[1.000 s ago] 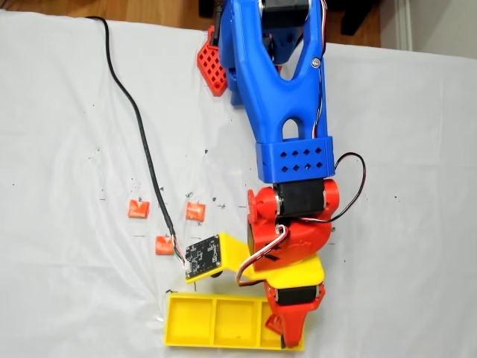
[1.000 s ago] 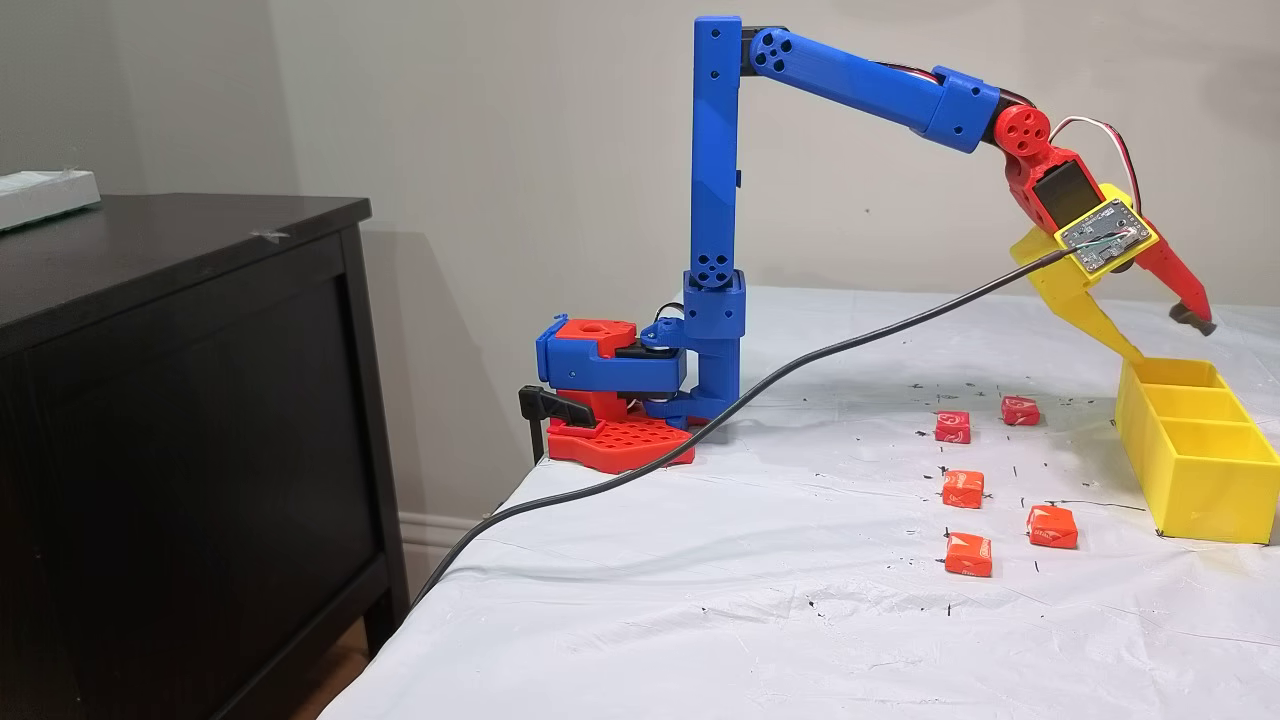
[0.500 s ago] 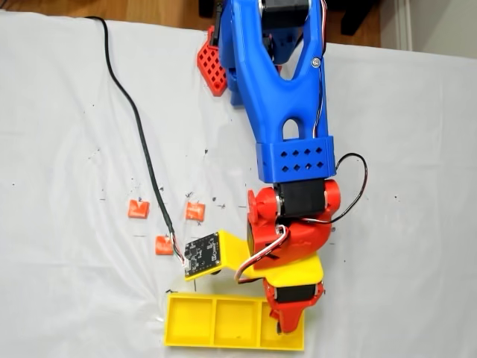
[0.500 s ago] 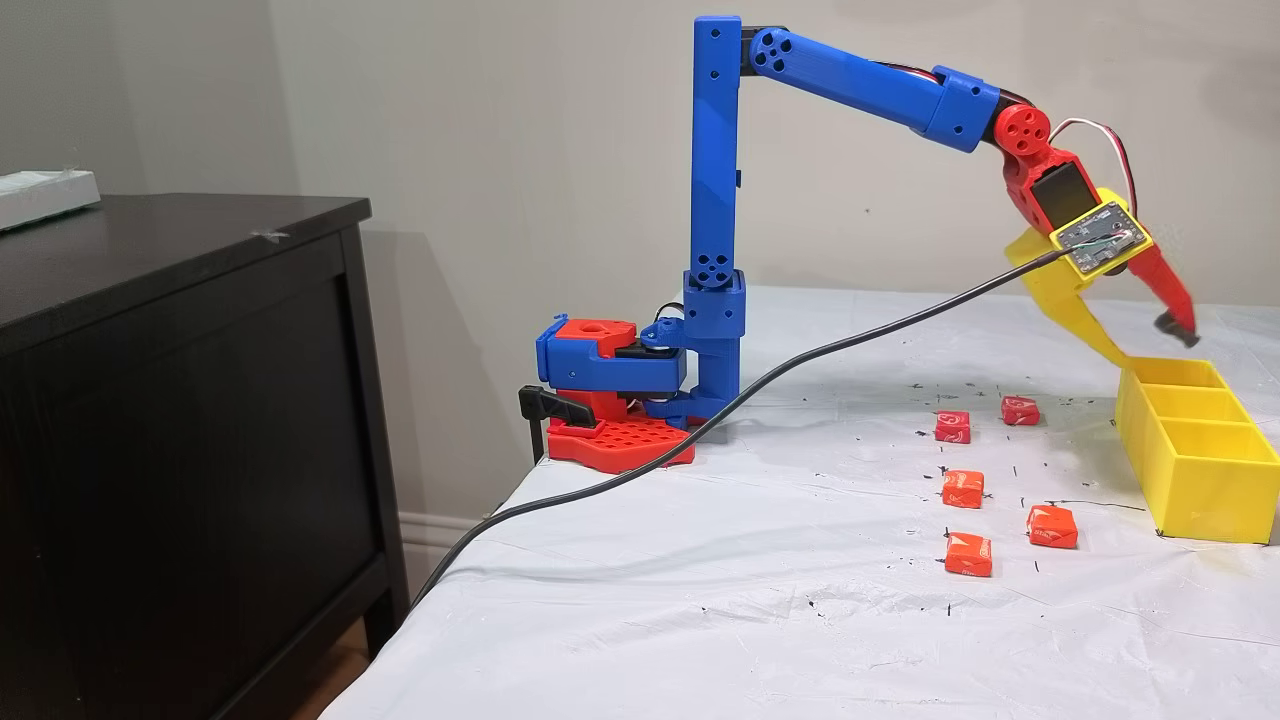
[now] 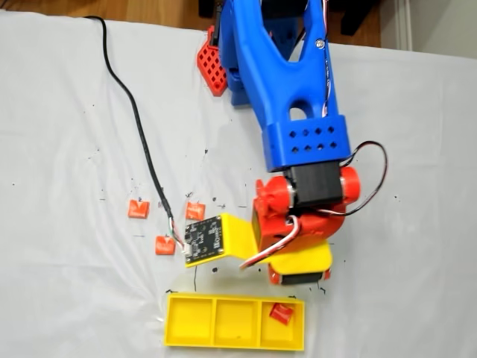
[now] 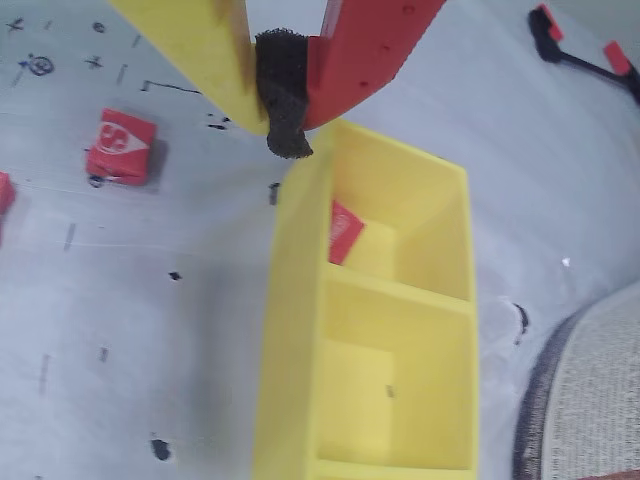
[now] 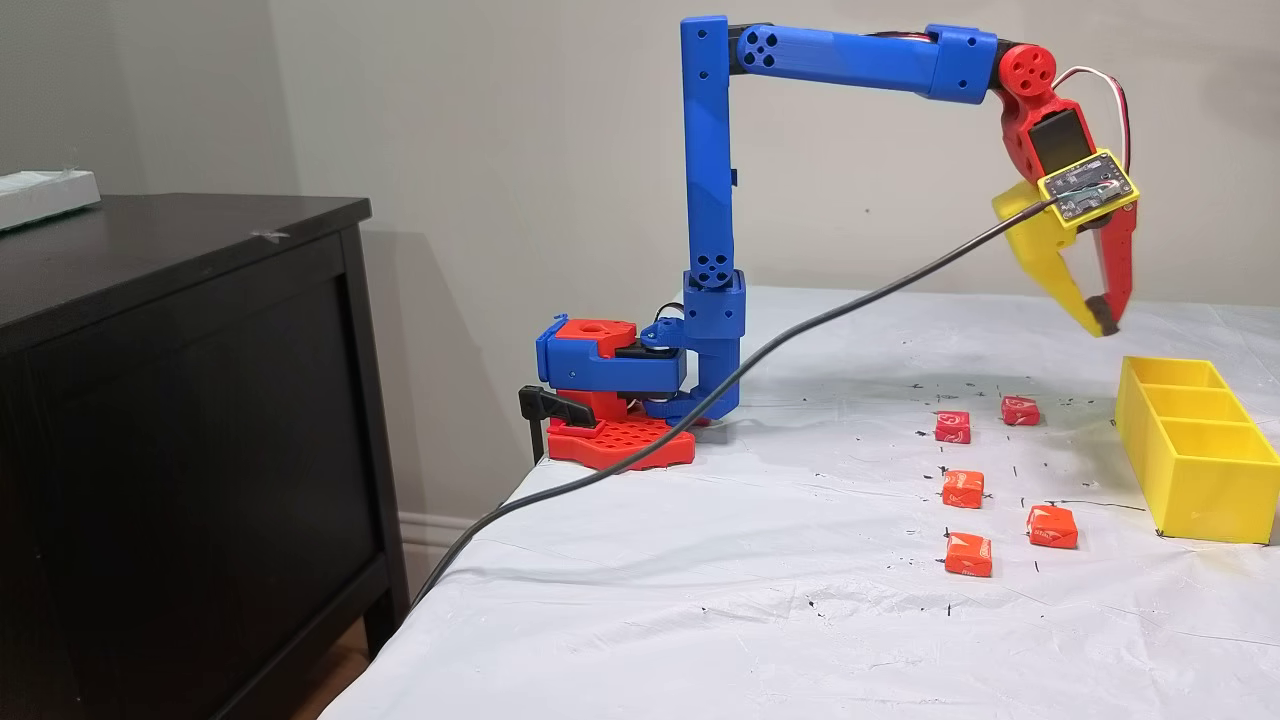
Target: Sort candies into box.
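One fixed view: camera overhead, looking straight down, arm base at top edge, box (image 5: 235, 322) at bottom

Another fixed view: side-on from table level, well back, facing wall, whole arm in frame, box (image 7: 1190, 450) at right, dark cabinet (image 7: 180, 400) at left

Wrist view: rides on arm, close, looking down past gripper (image 6: 285, 100) onto box (image 6: 300, 330)

Shared by all three: box, white table cover (image 7: 750, 580), loose candies (image 7: 964, 489)

A white sheet (image 7: 760, 590) speckled with black marks covers the table; a dark wooden cabinet (image 7: 180, 420) stands beside it, against a beige wall (image 7: 480, 120)
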You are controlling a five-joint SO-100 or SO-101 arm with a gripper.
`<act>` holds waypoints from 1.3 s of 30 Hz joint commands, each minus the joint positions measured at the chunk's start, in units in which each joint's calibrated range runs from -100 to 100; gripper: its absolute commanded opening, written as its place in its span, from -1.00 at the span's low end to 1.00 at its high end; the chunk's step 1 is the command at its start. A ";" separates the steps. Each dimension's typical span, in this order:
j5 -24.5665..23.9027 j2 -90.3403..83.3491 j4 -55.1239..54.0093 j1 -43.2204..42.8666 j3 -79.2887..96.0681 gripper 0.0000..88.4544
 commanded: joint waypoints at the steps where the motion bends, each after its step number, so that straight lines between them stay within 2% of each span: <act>1: 1.61 -0.77 7.37 -2.09 -6.51 -1.00; 11: 2.05 1.43 6.31 -4.44 -0.68 -1.00; 16: 2.39 3.38 7.37 -4.35 -1.23 -0.89; 18: 2.88 4.40 8.35 -4.35 -1.59 -0.73; 26: 3.47 3.98 7.70 -4.90 0.41 -0.52; 39: 3.61 7.45 4.83 -5.98 2.05 -0.48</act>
